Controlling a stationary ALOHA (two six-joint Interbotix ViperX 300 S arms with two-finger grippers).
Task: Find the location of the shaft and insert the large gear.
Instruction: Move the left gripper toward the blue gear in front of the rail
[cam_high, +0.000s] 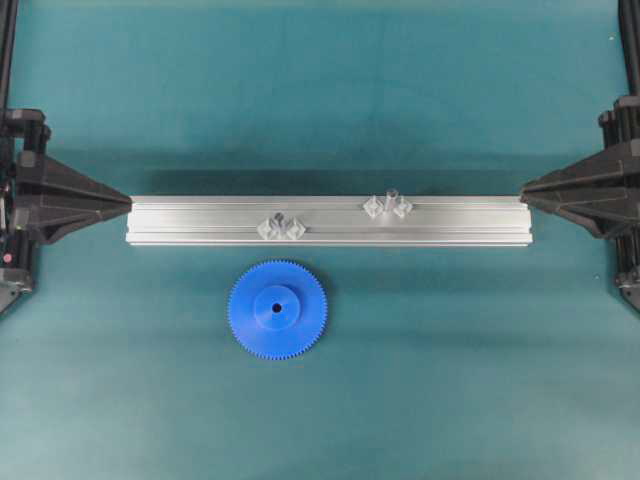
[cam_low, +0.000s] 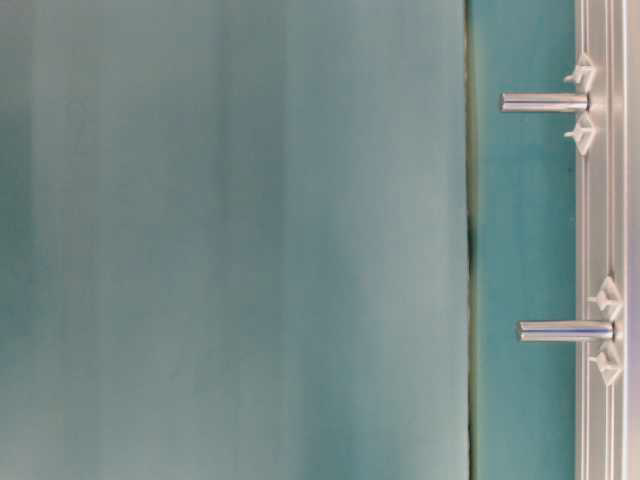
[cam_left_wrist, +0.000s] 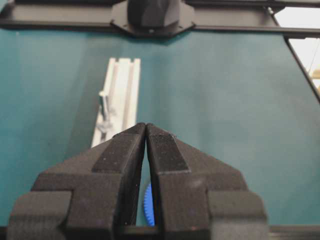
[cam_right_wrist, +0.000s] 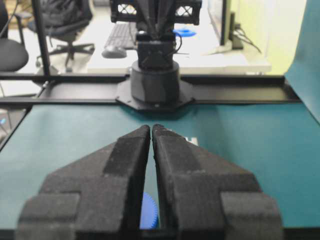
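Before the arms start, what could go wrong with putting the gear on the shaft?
1. Two look-alike mounts sit on the rail; the gear could go to the wrong one instead of the shaft.
2. The gear lies flat on the mat, so a gripper may slip on its thin toothed edge.

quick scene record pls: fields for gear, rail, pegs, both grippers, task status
gear: blue gear, flat on the green mat, in front of the rail, nothing touching it
rail: aluminium rail lying across the middle, between the two arms
pegs: two clear mounts on the rail, one left of centre, one right of centre; table-level view shows an upright peg on each
left gripper: jaws shut, empty, at the rail's left end
right gripper: jaws shut, empty, at the rail's right end
status: gear not yet picked up
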